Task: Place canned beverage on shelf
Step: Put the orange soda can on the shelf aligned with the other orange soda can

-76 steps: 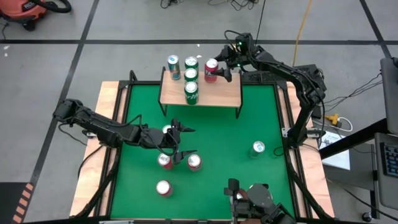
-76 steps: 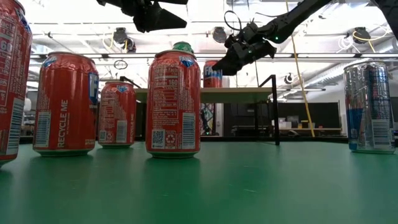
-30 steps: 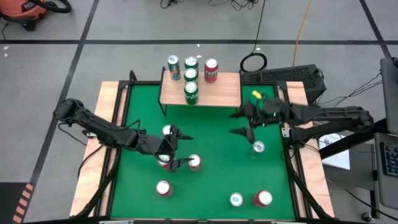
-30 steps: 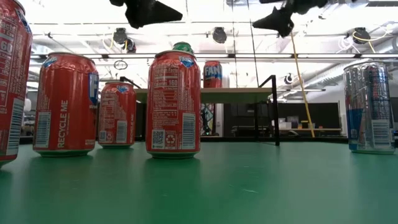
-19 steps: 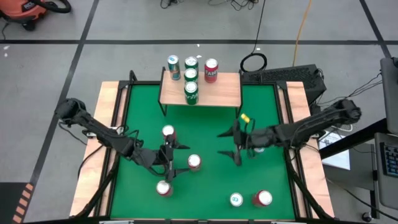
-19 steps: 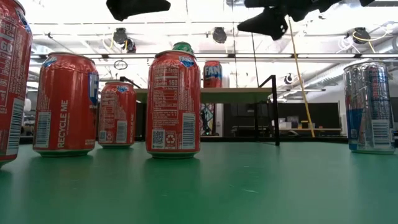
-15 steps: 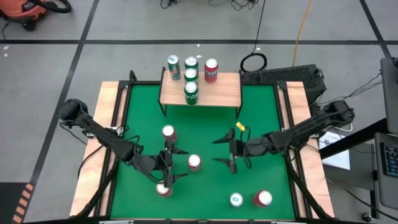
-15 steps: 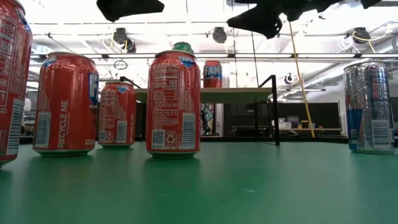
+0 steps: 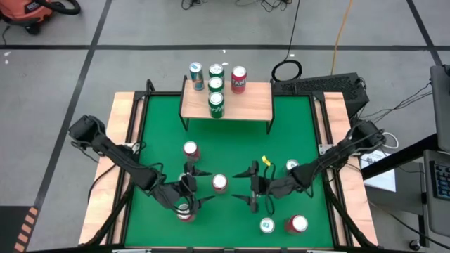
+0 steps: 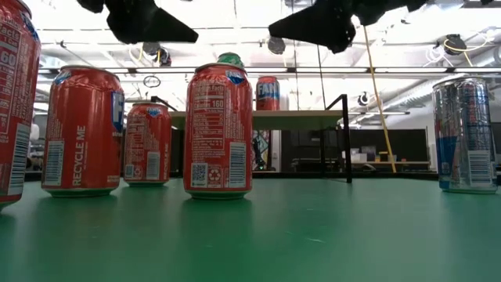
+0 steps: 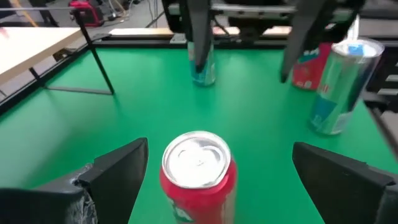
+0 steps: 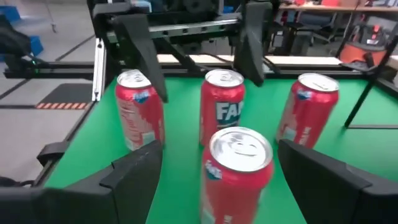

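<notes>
The low wooden-topped shelf on thin black legs (image 9: 226, 102) is seen at the far edge of the green table (image 9: 232, 151); five upright cans are carried on it, among them a red can lettered "FAN" (image 9: 238, 79). A red aluminium can with a silver lid (image 9: 220, 183) is flanked near the table's middle by both grippers. The left gripper (image 9: 199, 186) is held wide open and empty, as is the right gripper (image 9: 247, 187). In the low view, "RECYCLE ME" is read on another red can (image 10: 83, 131).
</notes>
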{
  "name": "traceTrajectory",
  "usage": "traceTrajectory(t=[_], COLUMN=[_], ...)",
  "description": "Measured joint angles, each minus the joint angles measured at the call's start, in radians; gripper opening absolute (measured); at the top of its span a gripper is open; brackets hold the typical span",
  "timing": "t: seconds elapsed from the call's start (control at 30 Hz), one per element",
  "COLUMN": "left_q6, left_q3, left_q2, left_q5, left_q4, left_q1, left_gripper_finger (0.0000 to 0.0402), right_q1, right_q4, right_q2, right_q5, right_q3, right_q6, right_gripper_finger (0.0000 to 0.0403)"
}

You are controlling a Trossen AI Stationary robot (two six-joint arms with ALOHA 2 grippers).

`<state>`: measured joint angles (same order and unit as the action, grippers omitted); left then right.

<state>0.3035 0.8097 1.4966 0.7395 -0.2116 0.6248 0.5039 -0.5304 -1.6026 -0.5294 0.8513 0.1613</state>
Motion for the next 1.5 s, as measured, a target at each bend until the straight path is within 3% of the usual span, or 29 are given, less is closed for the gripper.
traceTrajectory(t=[0.3, 0.5, 1.1, 1.3, 1.5], left_q6=[-0.021, -0.025, 0.031, -0.01, -0.079], left_q3=[0.0, 0.0, 0.0, 0.0, 0.0], left_q2=[0.021, 0.028, 0.047, 0.047, 0.055], left_q5=[-0.02, -0.085, -0.125, -0.253, -0.291], left_q4=[0.008, 0.038, 0.045, 0.046, 0.047], left_q1=[-0.06, -0.083, -0.113, -0.145, -0.181], left_gripper_finger=[0.04, 0.04, 0.04, 0.0399, 0.0399], right_q1=[0.001, 0.003, 0.047, 0.047, 0.057], right_q4=[0.07, 0.071, 0.072, 0.073, 0.122], right_q2=[-0.09, -0.101, -0.101, -0.101, -0.101], right_q5=[-0.001, 0.0, -0.054, -0.054, -0.053], right_q3=[0.104, 0.105, 0.105, 0.105, 0.105], right_q6=[-0.021, 0.023, 0.072, 0.072, 0.153], right_gripper_finger=[0.0308, 0.0308, 0.0308, 0.0308, 0.0308])
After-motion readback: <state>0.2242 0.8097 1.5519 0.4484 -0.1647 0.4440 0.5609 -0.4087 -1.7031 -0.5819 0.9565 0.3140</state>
